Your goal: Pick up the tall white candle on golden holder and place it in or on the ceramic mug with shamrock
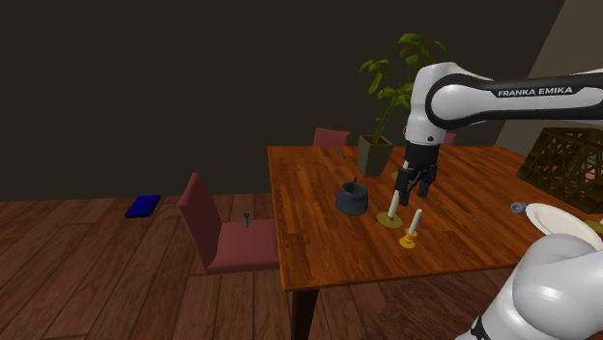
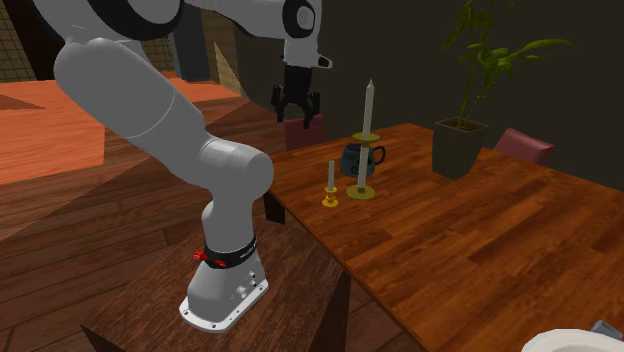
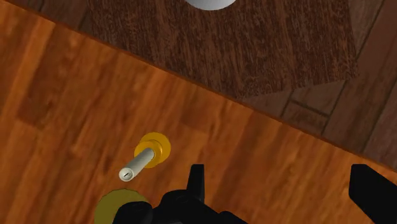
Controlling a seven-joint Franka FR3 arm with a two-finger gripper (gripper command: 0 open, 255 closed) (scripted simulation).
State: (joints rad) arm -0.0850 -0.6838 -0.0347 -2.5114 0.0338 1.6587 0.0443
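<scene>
A short white candle on a golden holder (image 1: 413, 232) (image 2: 330, 190) (image 3: 145, 156) stands near the table's front edge. Beside it is a taller pale candle on an olive disc holder (image 1: 391, 211) (image 2: 362, 175) (image 3: 119, 207). The dark mug (image 1: 352, 199) (image 2: 358, 158) sits just past them. In the second exterior view the taller candle (image 2: 368, 108) rises in front of the mug. My gripper (image 1: 416, 190) (image 2: 296, 104) (image 3: 284, 191) hangs open above the table, holding nothing. Both candles lie off to the side of one finger (image 3: 196, 183), not between the two.
A potted plant (image 1: 379, 145) (image 2: 462, 140) stands at the table's back. Red chairs (image 1: 224, 237) (image 1: 332, 137) flank the wooden table (image 1: 319, 241). A white plate (image 1: 560, 220) and a dark crate (image 1: 570, 159) sit at the shoulder view's right. A blue object (image 1: 143, 206) lies on the floor.
</scene>
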